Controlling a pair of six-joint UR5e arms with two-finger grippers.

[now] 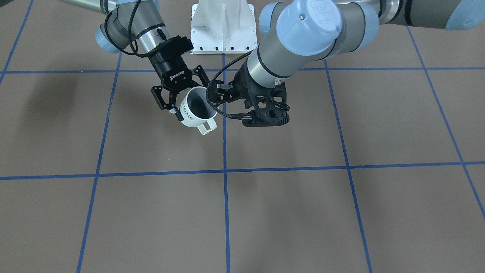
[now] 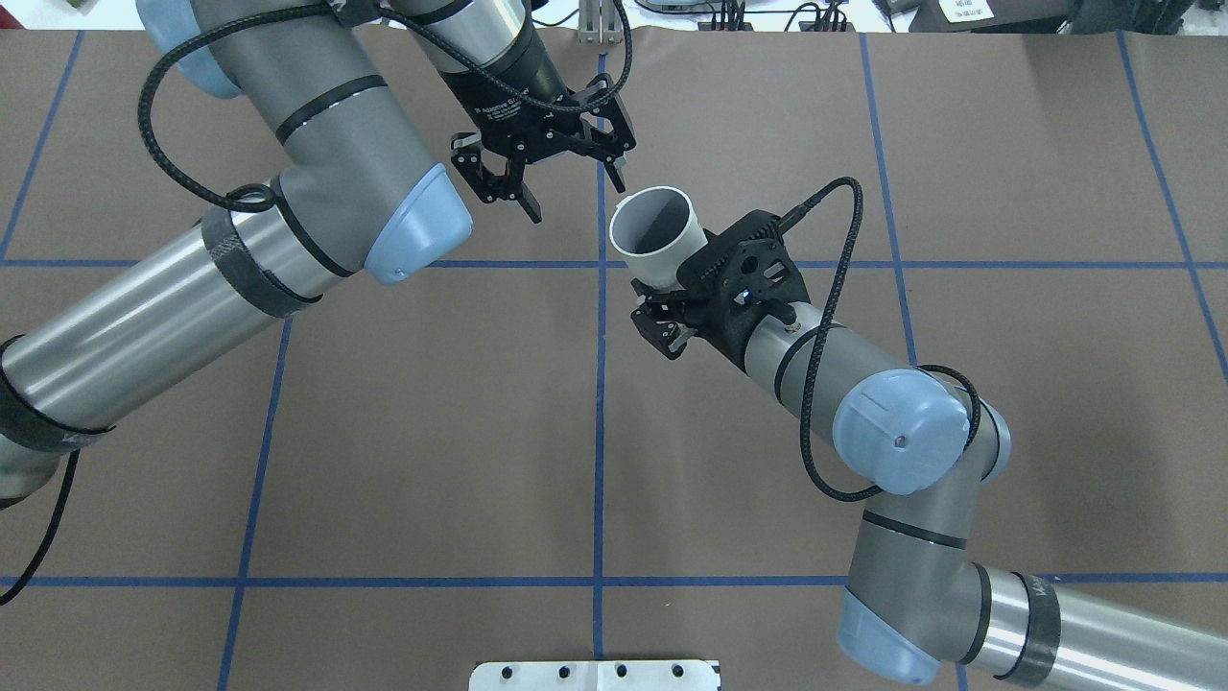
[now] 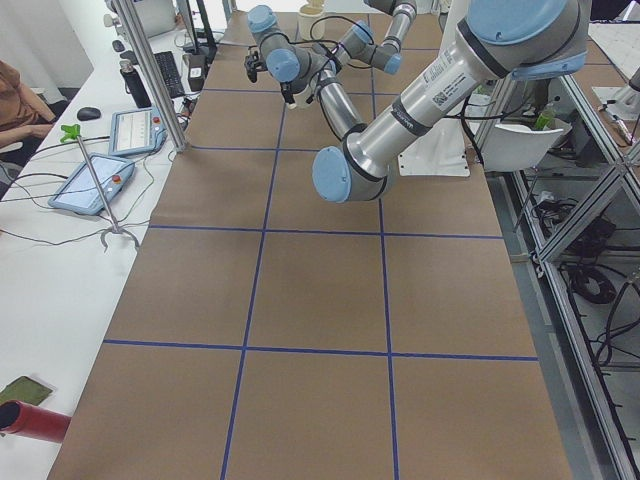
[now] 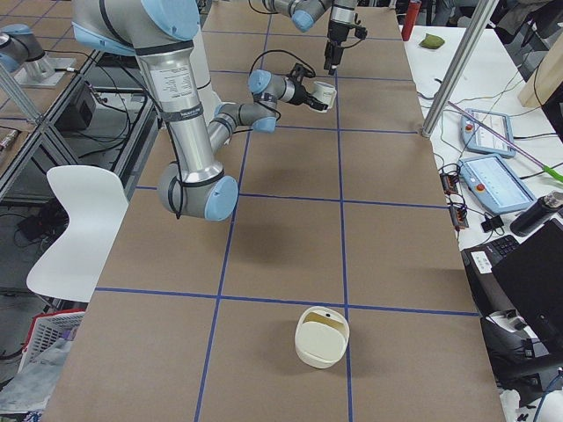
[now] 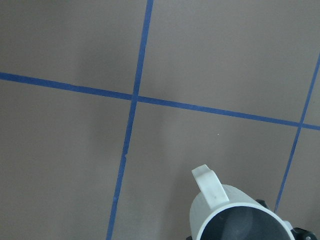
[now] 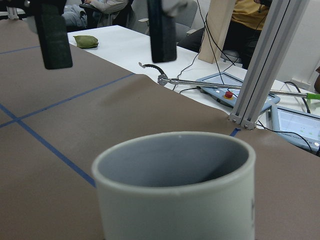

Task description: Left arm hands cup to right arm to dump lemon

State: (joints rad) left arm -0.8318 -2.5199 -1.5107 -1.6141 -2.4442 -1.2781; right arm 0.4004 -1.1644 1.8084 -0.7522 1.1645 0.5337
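The off-white cup (image 2: pixel 662 235) with "HOME" lettering (image 1: pixel 191 112) hangs above the table, mouth up, handle towards the operators. My right gripper (image 2: pixel 660 296), on the perforated black mount, is shut on the cup's lower body; its wrist view shows the rim close up (image 6: pixel 175 165). My left gripper (image 2: pixel 576 195), marked ROBOTIQ (image 1: pixel 192 99), points down with its fingers (image 6: pixel 52 35) spread open, just above and beyond the cup and not touching it. Its wrist view looks down on the cup (image 5: pixel 225 210). The visible grey inside shows no lemon.
The white base plate (image 2: pixel 595 677) sits at the table's near edge. A cream container (image 4: pixel 322 336) stands on the table towards the robot's right end. Blue tape lines (image 2: pixel 600 432) grid the brown table. Tablets and a metal post (image 6: pixel 260 65) stand on the operators' side.
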